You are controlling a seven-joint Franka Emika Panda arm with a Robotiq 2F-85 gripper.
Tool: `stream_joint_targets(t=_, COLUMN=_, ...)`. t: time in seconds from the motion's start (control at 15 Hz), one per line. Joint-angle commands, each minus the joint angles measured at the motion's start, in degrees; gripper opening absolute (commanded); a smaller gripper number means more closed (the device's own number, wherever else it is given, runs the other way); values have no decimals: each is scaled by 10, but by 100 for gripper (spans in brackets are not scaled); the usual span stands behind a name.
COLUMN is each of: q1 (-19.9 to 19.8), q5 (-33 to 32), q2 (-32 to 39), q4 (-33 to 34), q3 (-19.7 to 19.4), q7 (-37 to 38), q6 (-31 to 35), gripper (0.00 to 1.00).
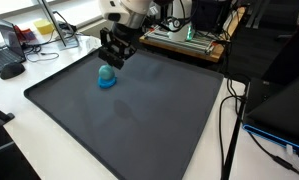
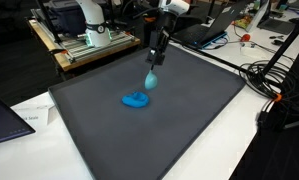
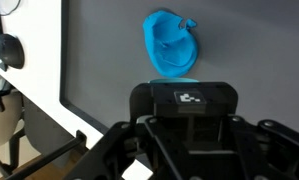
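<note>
Claw (image 2: 153, 66) is noted well above and to one side of the blue piece (image 2: 136, 100), which lies on the worktop (image 2: 194, 125). In the wrist view the piece (image 3: 169, 45) is seen at 12 o'clock. The claw is partly closed, holding another object. Risk recorded: the piece may be nudged or slid if an off-centre descent is made.

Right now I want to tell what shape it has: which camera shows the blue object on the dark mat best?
The wrist view: the blue object appears large, from above, with its hollow outline clear. In both exterior views the blue object is small on the dark mat, its shape less clear.
</note>
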Motion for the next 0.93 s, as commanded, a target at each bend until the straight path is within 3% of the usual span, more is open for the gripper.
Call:
stream_joint_targets(t=0.0, q1=-21, q5=110, q2=38, q4=64, q3=-6, q7=-154, q6=2, gripper=22)
stream_joint_targets(t=0.4, q1=-43, q5=254, q2=100, q4=165, q3=-24, q7=-335, q6=-38, gripper=22)
stream_joint_targets(t=0.87, q1=-91, q5=366, q2=171, q4=282, q3=-23, q7=-483, q6=-111, gripper=22)
